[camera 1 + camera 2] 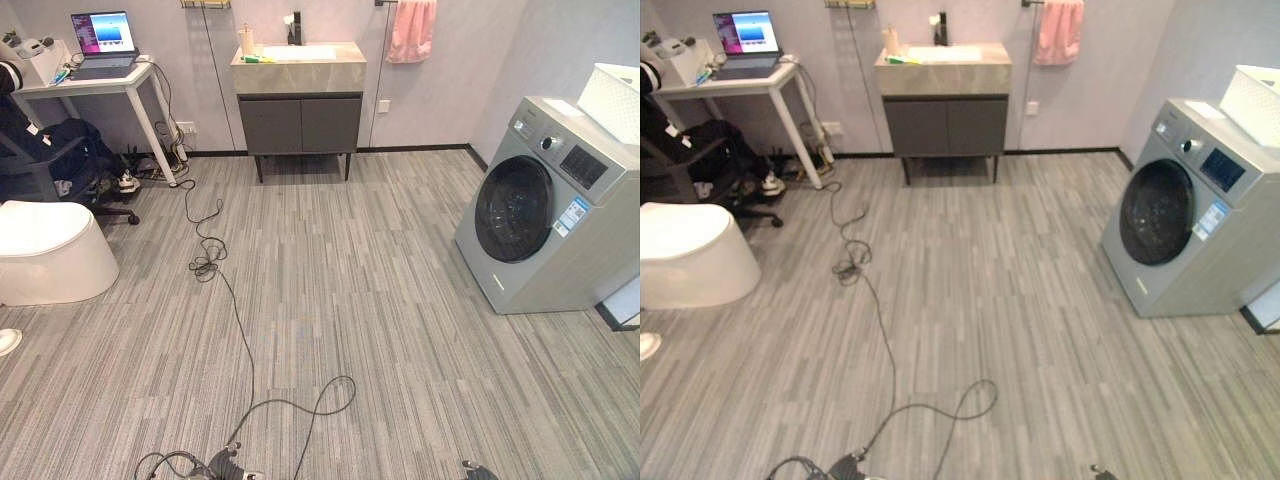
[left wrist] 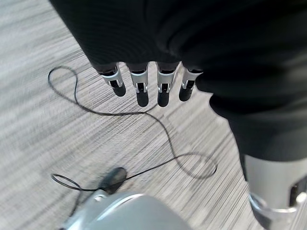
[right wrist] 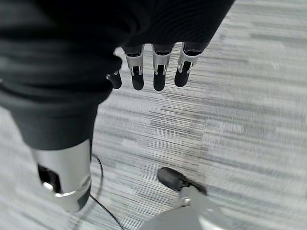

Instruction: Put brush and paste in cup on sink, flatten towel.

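Note:
A grey sink cabinet (image 1: 300, 75) stands against the far wall, with a white basin and a black tap (image 1: 296, 28). A pale cup (image 1: 246, 40) stands on its left corner. Green and yellow items (image 1: 258, 59), seemingly the brush and paste, lie on the counter beside the cup. A pink towel (image 1: 411, 30) hangs bunched on a wall bar to the right of the sink. My left hand (image 2: 142, 88) hangs over the floor with straight fingers and holds nothing. My right hand (image 3: 158, 72) hangs the same way, open and holding nothing. Both are far from the sink.
A grey washing machine (image 1: 545, 205) with a white basket (image 1: 612, 100) on top stands at the right. At the left are a white desk (image 1: 100, 80) with a laptop (image 1: 103, 35), a dark chair (image 1: 60, 160) and a white toilet. Striped grey flooring runs to the sink.

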Controlling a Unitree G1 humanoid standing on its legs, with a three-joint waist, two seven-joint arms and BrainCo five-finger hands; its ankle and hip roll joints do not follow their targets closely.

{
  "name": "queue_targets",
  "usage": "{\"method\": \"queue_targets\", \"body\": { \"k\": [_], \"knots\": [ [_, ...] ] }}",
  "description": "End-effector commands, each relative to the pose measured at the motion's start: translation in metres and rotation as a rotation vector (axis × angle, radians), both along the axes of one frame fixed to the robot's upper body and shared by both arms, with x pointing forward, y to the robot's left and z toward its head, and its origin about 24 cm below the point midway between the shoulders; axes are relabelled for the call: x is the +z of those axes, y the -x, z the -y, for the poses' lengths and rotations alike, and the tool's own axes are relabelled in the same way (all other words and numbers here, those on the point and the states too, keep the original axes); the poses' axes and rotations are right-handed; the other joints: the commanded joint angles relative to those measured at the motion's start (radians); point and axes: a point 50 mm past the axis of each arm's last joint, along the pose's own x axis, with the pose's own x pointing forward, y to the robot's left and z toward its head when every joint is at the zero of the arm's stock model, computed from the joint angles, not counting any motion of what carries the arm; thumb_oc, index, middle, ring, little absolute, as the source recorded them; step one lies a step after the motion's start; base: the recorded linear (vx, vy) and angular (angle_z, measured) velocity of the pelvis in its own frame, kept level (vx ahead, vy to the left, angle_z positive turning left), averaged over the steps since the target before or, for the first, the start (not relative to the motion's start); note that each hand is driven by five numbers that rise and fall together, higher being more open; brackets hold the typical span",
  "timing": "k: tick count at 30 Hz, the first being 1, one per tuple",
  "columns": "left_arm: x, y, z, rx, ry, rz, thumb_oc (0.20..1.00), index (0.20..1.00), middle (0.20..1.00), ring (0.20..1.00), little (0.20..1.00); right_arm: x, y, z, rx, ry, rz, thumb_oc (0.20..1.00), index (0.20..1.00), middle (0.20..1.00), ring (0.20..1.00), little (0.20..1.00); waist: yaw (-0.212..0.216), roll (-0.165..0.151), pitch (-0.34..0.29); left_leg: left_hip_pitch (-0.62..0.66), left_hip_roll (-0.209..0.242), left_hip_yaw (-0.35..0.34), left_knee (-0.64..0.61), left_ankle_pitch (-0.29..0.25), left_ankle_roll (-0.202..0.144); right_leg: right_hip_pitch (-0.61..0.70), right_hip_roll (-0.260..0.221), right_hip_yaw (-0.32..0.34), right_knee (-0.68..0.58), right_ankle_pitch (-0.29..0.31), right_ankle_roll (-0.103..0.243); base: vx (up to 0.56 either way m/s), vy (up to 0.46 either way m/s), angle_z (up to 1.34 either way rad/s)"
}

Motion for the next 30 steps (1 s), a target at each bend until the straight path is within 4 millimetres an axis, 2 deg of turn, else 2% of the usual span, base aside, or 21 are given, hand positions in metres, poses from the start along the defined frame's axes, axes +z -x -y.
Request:
{"method": "queue_targets", "body": {
  "k": [1, 4, 9, 11, 12, 14, 17, 22, 30],
  "knots": [
    [0.005, -0.009, -0.011, 0.095, 0.005, 0.058, 1.000, 1.000, 1.000, 1.000, 1.000, 0.006, -0.015, 0.006, -0.168, -0.020, 0.135, 1.000, 1.000, 1.000, 1.000, 1.000, 0.004, -0.036, -0.005, -0.011, 0.022, -0.026, -0.002, 0.027, -0.046, -0.057, -0.062, 0.012, 0.041, 0.049, 0.084, 0.00, 0.000, 0.00],
    [0.004, -0.001, -0.009, 0.177, 0.028, 0.073, 1.000, 1.000, 1.000, 1.000, 1.000, 0.005, -0.018, -0.002, -0.226, -0.062, 0.185, 1.000, 1.000, 1.000, 1.000, 1.000, 0.005, -0.030, 0.003, -0.007, 0.021, -0.017, 0.020, 0.011, -0.035, -0.081, -0.063, 0.032, 0.099, 0.028, 0.082, 0.00, 0.026, -0.05],
    [0.002, 0.004, -0.008, 0.201, 0.032, 0.061, 1.000, 1.000, 1.000, 1.000, 1.000, 0.005, -0.020, -0.012, -0.173, -0.087, 0.199, 1.000, 1.000, 1.000, 1.000, 1.000, 0.001, -0.026, 0.008, -0.002, 0.017, -0.015, 0.054, -0.011, -0.026, -0.095, -0.062, 0.036, 0.170, -0.005, 0.085, 0.00, 0.049, -0.10],
    [0.007, -0.008, -0.010, 0.204, 0.035, 0.114, 1.000, 1.000, 1.000, 1.000, 1.000, 0.009, -0.035, -0.017, -0.179, -0.117, 0.261, 1.000, 1.000, 1.000, 1.000, 1.000, -0.003, -0.032, 0.038, -0.046, 0.019, -0.023, 0.149, -0.036, -0.024, -0.132, -0.066, 0.035, 0.253, -0.034, 0.082, -0.17, 0.022, -0.06],
    [0.012, -0.021, -0.009, 0.198, 0.036, 0.161, 1.000, 1.000, 1.000, 1.000, 1.000, 0.013, -0.049, -0.020, -0.159, -0.126, 0.306, 1.000, 1.000, 1.000, 1.000, 1.000, -0.004, -0.037, 0.074, -0.090, 0.016, -0.029, 0.210, -0.050, -0.026, -0.173, -0.070, 0.038, 0.310, -0.047, 0.079, -0.31, 0.018, 0.03],
    [0.022, -0.041, -0.014, 0.169, 0.016, 0.237, 1.000, 1.000, 1.000, 1.000, 1.000, 0.022, -0.068, -0.025, -0.094, -0.127, 0.381, 1.000, 1.000, 1.000, 1.000, 1.000, -0.001, -0.050, 0.107, -0.183, 0.016, -0.048, 0.348, -0.105, -0.027, -0.238, -0.078, 0.027, 0.413, -0.084, 0.077, -0.23, 0.001, 0.17],
    [0.020, -0.041, -0.015, 0.186, -0.001, 0.228, 1.000, 1.000, 1.000, 1.000, 1.000, 0.021, -0.069, -0.026, -0.090, -0.122, 0.377, 1.000, 1.000, 1.000, 1.000, 1.000, 0.000, -0.053, 0.100, -0.202, 0.018, -0.049, 0.375, -0.120, -0.022, -0.253, -0.078, 0.023, 0.429, -0.088, 0.077, -0.01, 0.008, 0.17],
    [0.016, -0.035, -0.013, 0.214, 0.000, 0.198, 1.000, 1.000, 1.000, 1.000, 1.000, 0.019, -0.068, -0.031, -0.040, -0.113, 0.352, 1.000, 1.000, 1.000, 1.000, 1.000, 0.006, -0.059, 0.074, -0.149, 0.019, -0.023, 0.330, -0.123, -0.010, -0.216, -0.076, 0.037, 0.376, -0.070, 0.085, 0.06, 0.035, -0.13],
    [0.016, -0.039, -0.004, 0.165, 0.012, 0.203, 1.000, 1.000, 1.000, 1.000, 1.000, 0.018, -0.072, -0.034, -0.014, -0.108, 0.335, 1.000, 1.000, 1.000, 1.000, 1.000, 0.016, -0.060, 0.088, -0.122, -0.003, -0.006, 0.304, -0.119, -0.003, -0.176, -0.088, 0.063, 0.301, -0.041, 0.086, 0.02, 0.057, -0.11]
  ]
}}
